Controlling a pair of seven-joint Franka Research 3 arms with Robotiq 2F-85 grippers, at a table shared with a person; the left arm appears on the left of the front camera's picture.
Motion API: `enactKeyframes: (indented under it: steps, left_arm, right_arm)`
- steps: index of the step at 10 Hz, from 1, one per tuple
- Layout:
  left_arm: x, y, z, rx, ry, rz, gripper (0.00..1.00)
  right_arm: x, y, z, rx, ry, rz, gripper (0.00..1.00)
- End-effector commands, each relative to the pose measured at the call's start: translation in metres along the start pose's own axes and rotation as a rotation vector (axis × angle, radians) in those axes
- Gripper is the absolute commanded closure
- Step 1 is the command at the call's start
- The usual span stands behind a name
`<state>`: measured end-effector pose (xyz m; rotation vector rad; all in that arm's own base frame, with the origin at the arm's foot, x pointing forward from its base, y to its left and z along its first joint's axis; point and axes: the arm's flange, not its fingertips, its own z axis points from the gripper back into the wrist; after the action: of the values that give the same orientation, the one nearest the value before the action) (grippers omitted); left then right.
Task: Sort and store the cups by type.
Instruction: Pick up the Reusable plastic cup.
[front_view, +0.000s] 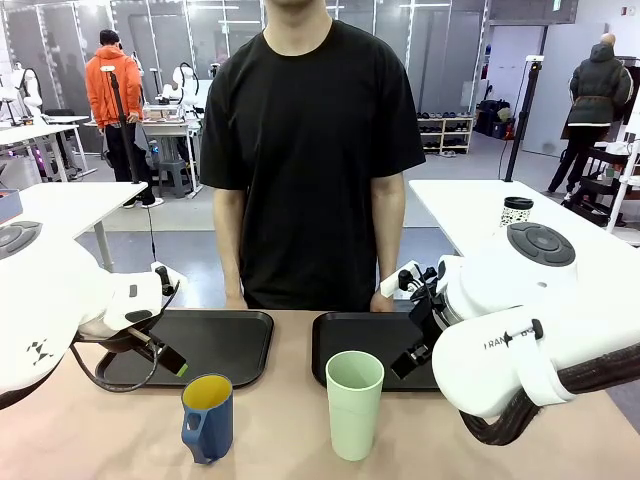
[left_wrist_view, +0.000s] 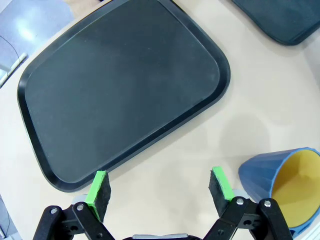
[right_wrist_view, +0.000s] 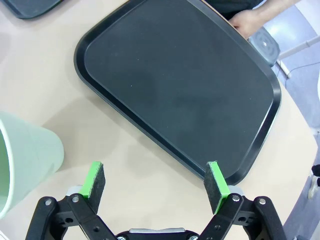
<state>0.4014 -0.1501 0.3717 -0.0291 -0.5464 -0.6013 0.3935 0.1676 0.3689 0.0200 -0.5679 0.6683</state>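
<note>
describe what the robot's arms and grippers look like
Both arms are glossy white with rounded shells: the left arm and right arm, each with a grey round joint cap. The right one bears dark lettering and a black ribbed hose; a thin black cable loops under the left. The left gripper and right gripper are black with green pads.

The left arm (front_view: 55, 300) comes in from the left side, its wrist bent so that the left gripper (left_wrist_view: 160, 189) tilts downward and inward. Its two black fingers (left_wrist_view: 100, 194) stand spread wide, the green pads (left_wrist_view: 221, 182) facing each other across the gap. The right arm (front_view: 520, 340) comes in from the right side, its round wrist joint held high above its fingers. The right gripper (right_wrist_view: 155, 181) also tilts downward and inward, its fingers (right_wrist_view: 94, 182) spread just as wide, parallel and level with each other.
</note>
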Motion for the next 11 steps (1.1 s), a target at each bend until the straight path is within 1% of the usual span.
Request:
enactKeyframes:
  steps: [1, 2, 3, 5, 6, 7, 8, 9, 10, 11]
  left_arm:
    - [0.000, 0.000, 0.000, 0.000, 0.000, 0.000, 0.00]
    - [0.003, 0.003, 0.007, 0.008, -0.002, 0.040, 0.00]
    - [0.010, 0.006, 0.020, 0.020, -0.012, 0.076, 0.00]
    - [0.032, 0.002, 0.062, -0.039, -0.065, 0.132, 0.00]
    - [0.044, -0.002, 0.085, 0.000, -0.078, 0.136, 0.00]
    - [0.052, -0.006, 0.101, 0.024, -0.097, 0.165, 0.00]
    - [0.057, -0.010, 0.113, 0.034, -0.122, 0.185, 0.00]
    - [0.057, -0.014, 0.121, 0.031, -0.120, 0.186, 0.00]
    - [0.055, -0.017, 0.127, 0.018, -0.151, 0.157, 0.00]
    - [0.052, -0.017, 0.127, 0.012, -0.162, 0.167, 0.00]
  right_arm:
    - [0.000, 0.000, 0.000, 0.000, 0.000, 0.000, 0.00]
    - [0.004, 0.000, 0.011, 0.000, -0.034, 0.001, 0.00]
    - [0.012, 0.001, 0.029, -0.022, -0.047, -0.018, 0.00]
    - [0.031, 0.008, 0.076, -0.075, -0.067, -0.039, 0.00]
    - [0.040, 0.017, 0.105, -0.101, -0.086, -0.043, 0.00]
    - [0.047, 0.024, 0.125, -0.132, -0.098, -0.063, 0.00]
    - [0.050, 0.028, 0.140, -0.145, -0.105, -0.085, 0.00]
    - [0.051, 0.031, 0.148, -0.173, -0.109, -0.095, 0.00]
    - [0.050, 0.033, 0.151, -0.205, -0.108, -0.104, 0.00]
    - [0.048, 0.034, 0.151, -0.215, -0.115, -0.108, 0.00]
